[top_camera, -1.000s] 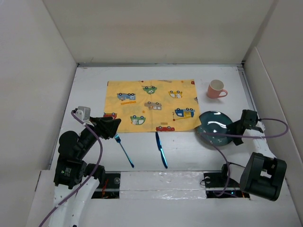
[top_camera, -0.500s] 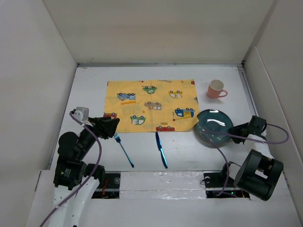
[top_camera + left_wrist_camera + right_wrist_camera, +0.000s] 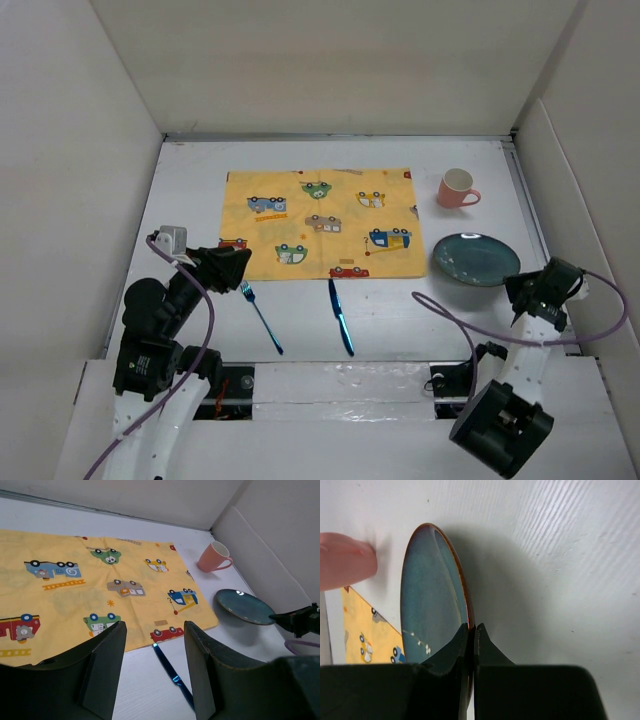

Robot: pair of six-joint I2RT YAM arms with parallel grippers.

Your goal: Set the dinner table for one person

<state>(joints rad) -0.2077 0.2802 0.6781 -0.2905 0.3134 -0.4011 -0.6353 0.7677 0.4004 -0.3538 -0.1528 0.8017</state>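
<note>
Right gripper is squeezing nearly shut on the rim of the round dark blue-green plate, which is held up above the big flat white desk beside the yellow car-print cloth mat. I think it should be lifting slowly and keeping the plate level.

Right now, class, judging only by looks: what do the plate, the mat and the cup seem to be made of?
The plate is likely glazed ceramic: glossy teal with bright glints. The mat looks like thin printed cloth: matte yellow with faint creases. The cup is probably ceramic: smooth pink, though plastic cannot be excluded.
</note>
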